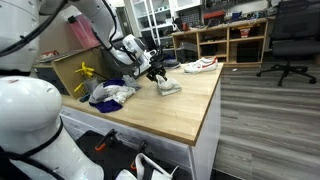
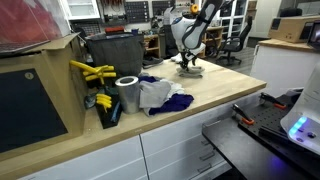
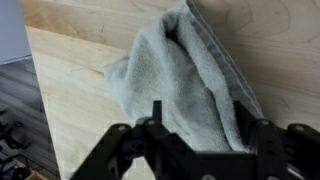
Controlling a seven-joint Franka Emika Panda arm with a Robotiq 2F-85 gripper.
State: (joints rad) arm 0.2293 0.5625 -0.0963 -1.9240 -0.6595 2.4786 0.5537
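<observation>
Where the towel pointed: as it lay crumpled on the wood, the grey towel [image 3: 185, 80] ran its long axis near-vertical in the wrist view, leaning a bit to the right at the bottom; narrow end toward the top of the frame, wide bunched end down at the claw.
Towel shape: folded ridge along the right side, and a flatter lobe spread out to the left.
Towel place: on the table [image 1: 185, 118], toward its far end in both exterior views [image 1: 168, 87] [image 2: 188, 69], well apart from the clutter.
Towel vs claw: the gripper [image 3: 197, 108] was directly above the near end; the towel passed between the two fingers and stretched away from them.
Claw state: jaws stood apart, fairly wide, straddling the cloth; no pinch was visible and the cloth lay slack on the table, so nothing was held. Could not tell whether the fingers touched the fabric.
Claw in an exterior view: pointed down, low over the towel [image 1: 157, 74].
Nearby: a white and blue cloth pile [image 2: 160, 97], a silver roll [image 2: 127, 93] beside it, and yellow tools [image 2: 92, 72] by a black bin [image 2: 112, 50].
Background: a white shoe [image 1: 200, 65] and an office chair [image 1: 290, 40].
</observation>
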